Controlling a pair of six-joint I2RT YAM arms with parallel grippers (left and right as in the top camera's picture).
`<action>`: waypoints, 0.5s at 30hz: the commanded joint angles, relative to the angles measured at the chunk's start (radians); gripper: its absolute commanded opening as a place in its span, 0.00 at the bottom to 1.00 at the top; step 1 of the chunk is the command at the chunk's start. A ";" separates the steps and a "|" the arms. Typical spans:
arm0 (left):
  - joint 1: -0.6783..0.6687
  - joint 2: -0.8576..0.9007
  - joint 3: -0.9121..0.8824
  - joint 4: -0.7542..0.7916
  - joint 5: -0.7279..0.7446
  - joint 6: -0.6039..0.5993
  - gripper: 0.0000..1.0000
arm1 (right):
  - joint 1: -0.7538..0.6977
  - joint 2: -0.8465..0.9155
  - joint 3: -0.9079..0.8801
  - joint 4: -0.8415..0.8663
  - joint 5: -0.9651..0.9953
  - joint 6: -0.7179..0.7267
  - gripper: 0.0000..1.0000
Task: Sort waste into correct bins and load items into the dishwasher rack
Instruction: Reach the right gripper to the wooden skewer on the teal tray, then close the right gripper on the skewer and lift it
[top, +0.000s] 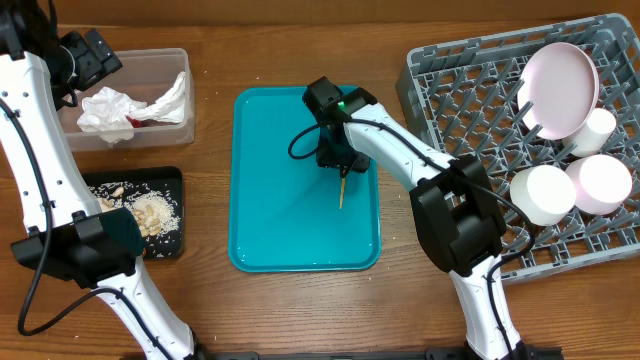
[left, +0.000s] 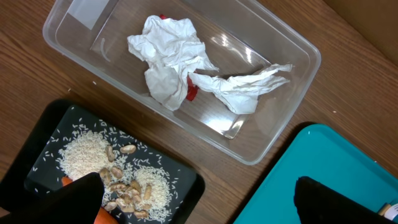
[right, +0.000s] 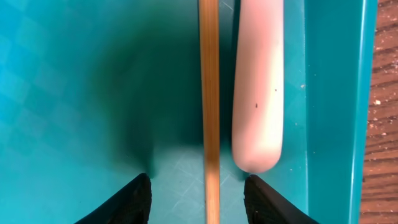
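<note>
Your right gripper (right: 196, 194) sits low over the teal tray (top: 270, 230). Its fingers are apart and straddle the thin wooden stick (right: 209, 93) with a gap on both sides, so nothing's clamped yet. Centre on the stick and close square across it. A pale rounded piece (right: 258, 93), can't tell what, lies just beside the stick toward the tray's rim. Slip that finger between the two or you'll likely pinch both. A thin stick lying flat probably rolls, so get right down to the tray floor first. Then lift it and carry it to the grey dishwasher rack (top: 470, 90). Your left gripper (left: 199, 202) hangs spread wide and empty above the clear tub (left: 298, 93).
</note>
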 joint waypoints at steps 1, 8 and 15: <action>-0.007 -0.037 -0.004 -0.002 -0.011 -0.018 1.00 | 0.004 0.009 -0.049 0.027 0.003 0.008 0.51; -0.007 -0.037 -0.004 -0.002 -0.011 -0.018 1.00 | 0.004 0.008 -0.096 0.061 -0.017 0.008 0.24; -0.007 -0.037 -0.004 -0.001 -0.011 -0.018 1.00 | 0.001 0.008 -0.086 0.052 -0.016 -0.001 0.04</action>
